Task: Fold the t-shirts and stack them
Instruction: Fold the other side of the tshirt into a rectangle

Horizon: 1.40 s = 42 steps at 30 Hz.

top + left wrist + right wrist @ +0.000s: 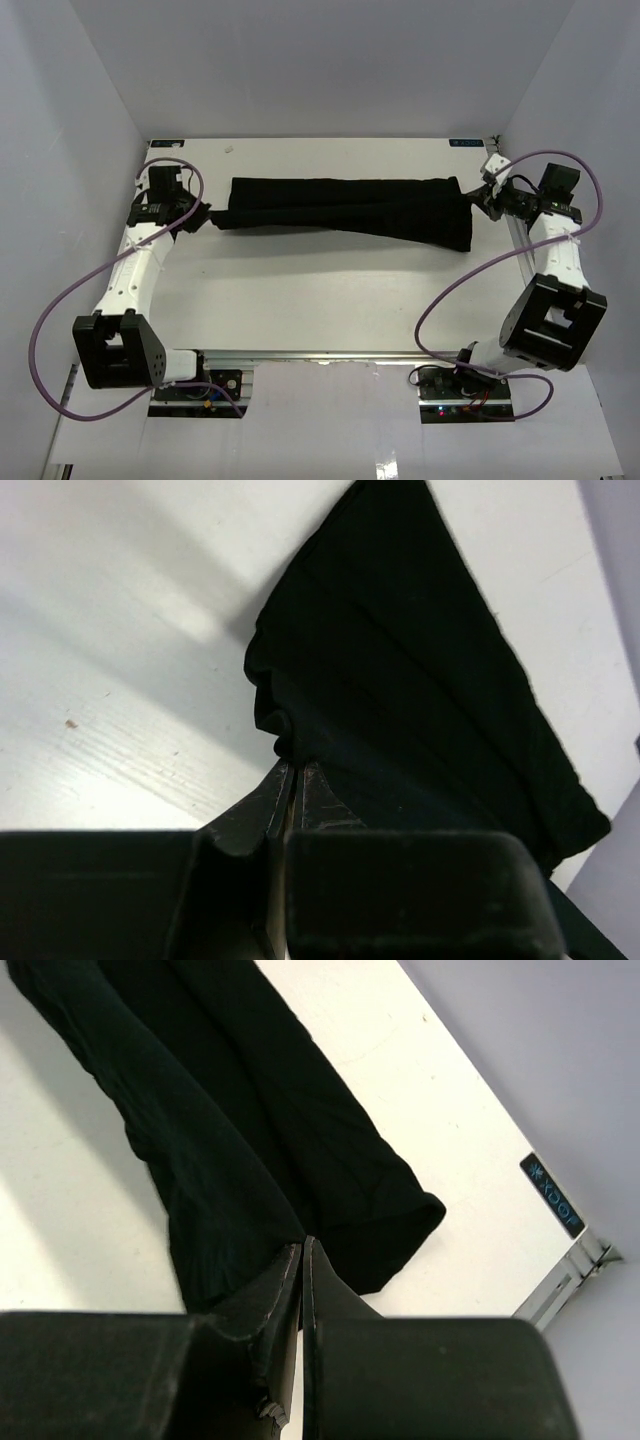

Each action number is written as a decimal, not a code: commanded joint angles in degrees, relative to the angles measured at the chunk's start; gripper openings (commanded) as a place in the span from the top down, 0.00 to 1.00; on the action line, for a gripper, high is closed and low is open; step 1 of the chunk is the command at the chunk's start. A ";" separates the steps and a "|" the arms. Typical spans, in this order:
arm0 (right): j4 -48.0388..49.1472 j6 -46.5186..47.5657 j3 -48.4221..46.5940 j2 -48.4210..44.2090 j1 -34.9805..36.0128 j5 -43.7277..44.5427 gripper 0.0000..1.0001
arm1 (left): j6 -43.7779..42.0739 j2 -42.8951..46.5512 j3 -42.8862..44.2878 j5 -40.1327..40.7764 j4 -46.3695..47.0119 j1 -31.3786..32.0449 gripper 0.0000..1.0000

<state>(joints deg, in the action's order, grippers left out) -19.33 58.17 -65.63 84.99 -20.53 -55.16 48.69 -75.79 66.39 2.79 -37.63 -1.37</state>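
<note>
Black t-shirt (350,210): lies as a long narrow band, folded lengthwise, across the far half of the white table (330,300), running from 9 o'clock to 3 o'clock in the top view, the 3 o'clock end a little wider. Soft, thin and light by the look; no stiffness, so likely to sag, bunch and slide on the smooth top rather than hold a crease; not fragile. Best taken at the end corners or along a folded edge, through all layers, to keep the band from opening. Left gripper (203,218): at the 9 o'clock end, fingers pressed together on a bunched tip of the cloth, plain in the left wrist view. Right gripper (480,197): at the 3 o'clock end, fingers likewise clamped on the end edge, fabric pinched between them. Logo and neck tag: not visible. Surroundings: purple cables (45,320) looping beside both arms at 8 and 4 o'clock, well apart from the cloth; small blue label (462,142) on the far table edge at 1 o'clock; tiny white speck (229,150) at 11 o'clock near the far edge; pale walls (300,60) on three sides. Obstructions: nothing seen lying between band and near edge; side walls close behind both wrists, judged the only limit on drawing the ends farther apart.
</note>
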 commanded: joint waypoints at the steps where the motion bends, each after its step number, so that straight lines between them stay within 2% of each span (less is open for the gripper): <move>1: -9.30 10.72 1.99 -5.18 -1.61 -6.45 0.94 | -1.75 3.54 -2.57 1.43 0.01 -0.48 0.92; 6: -21.87 18.98 4.54 -10.63 -2.14 -7.60 0.94 | -2.89 7.31 -7.41 1.26 0.01 -0.57 0.92; 13: -25.58 24.53 10.16 -13.18 -2.14 -4.00 0.94 | -3.51 10.75 -14.53 1.26 0.27 -0.48 0.92; 20: -16.27 15.94 7.98 -9.85 -2.14 -3.20 0.94 | -3.25 8.38 -13.48 1.96 2.73 -0.57 0.92; 32: -4.59 4.94 -3.19 5.00 3.12 -0.75 0.94 | -2.89 -9.10 -1.55 1.26 5.37 -0.48 0.92; 42: -1.50 -1.74 -17.07 19.15 6.03 3.73 0.94 | -4.12 -19.21 7.60 -1.38 5.28 -0.57 0.92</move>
<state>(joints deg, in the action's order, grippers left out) -23.73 59.64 -78.22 102.00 -14.37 -53.23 45.65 -94.41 70.41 2.28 -32.99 -1.41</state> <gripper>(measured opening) 0.067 0.124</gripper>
